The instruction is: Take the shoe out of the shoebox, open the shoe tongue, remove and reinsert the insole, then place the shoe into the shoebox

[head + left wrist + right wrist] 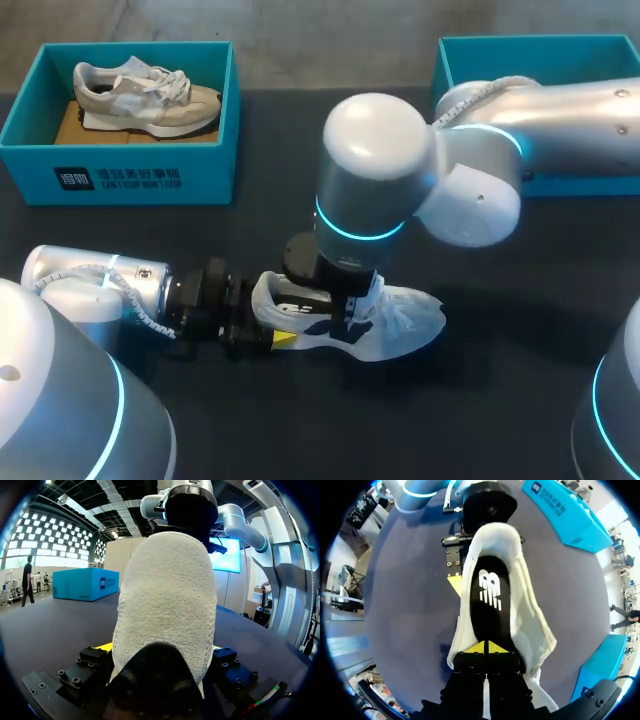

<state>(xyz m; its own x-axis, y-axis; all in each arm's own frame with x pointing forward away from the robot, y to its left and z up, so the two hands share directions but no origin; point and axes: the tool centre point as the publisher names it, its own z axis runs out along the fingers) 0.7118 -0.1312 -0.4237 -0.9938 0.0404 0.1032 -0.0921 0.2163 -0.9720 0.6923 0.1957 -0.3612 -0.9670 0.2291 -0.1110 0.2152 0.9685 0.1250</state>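
A white shoe [405, 322] lies on its sole on the dark table, toe to the right. My left gripper [262, 335] comes in low from the left, its fingers wide apart around the heel [165, 605] and touching it from both sides. From above, my right gripper [345, 322] points down into the shoe's opening. In the right wrist view its yellow tips [486, 649] are pressed together on the black insole [489, 592], which lies flat inside the shoe [532, 620]. The teal shoebox [130, 178] stands at the back left.
A second pale shoe [145, 95] sits in the shoebox at the back left. Another teal box [545, 55] stands at the back right, partly behind my right arm. Bare dark table surrounds the shoe in front and to the right.
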